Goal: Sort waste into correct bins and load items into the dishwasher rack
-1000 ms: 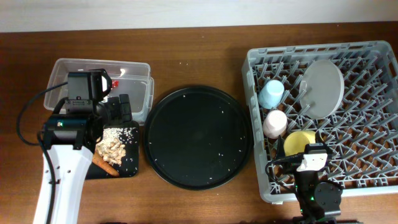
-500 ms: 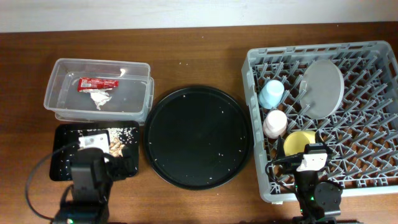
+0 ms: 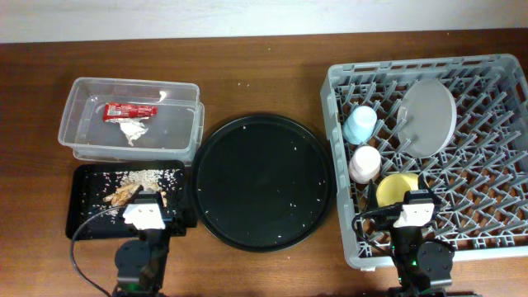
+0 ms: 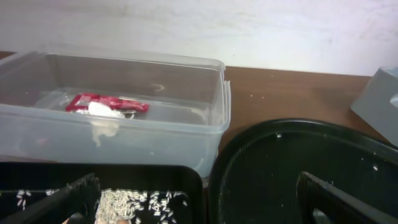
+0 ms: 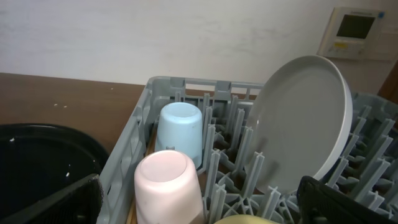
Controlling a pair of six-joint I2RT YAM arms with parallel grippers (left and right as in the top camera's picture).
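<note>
Overhead shows the red wrapper [image 3: 129, 110] and the white tissue [image 3: 132, 130] lying together in the clear tub [image 3: 186, 124]. The beige scraps [image 3: 130, 192] and some loose rice sit in the black tray [image 3: 87, 210] just in front of it. A second ago my left arm hung over both bins; it has since come lower over the black tray, so I judge the waste sorting not finished. I cannot find the sausage piece; the arm may cover it. My left gripper [image 4: 199, 202] stands wide open and empty, and so does the right gripper [image 5: 199, 205]. Right of the round tray [image 3: 264, 181], the rack [image 3: 495, 206] holds the blue cup [image 3: 360, 125], pink cup [image 3: 364, 163], yellow bowl [image 3: 396, 188] and plate [image 3: 427, 118]. I cannot make out any chopsticks.
</note>
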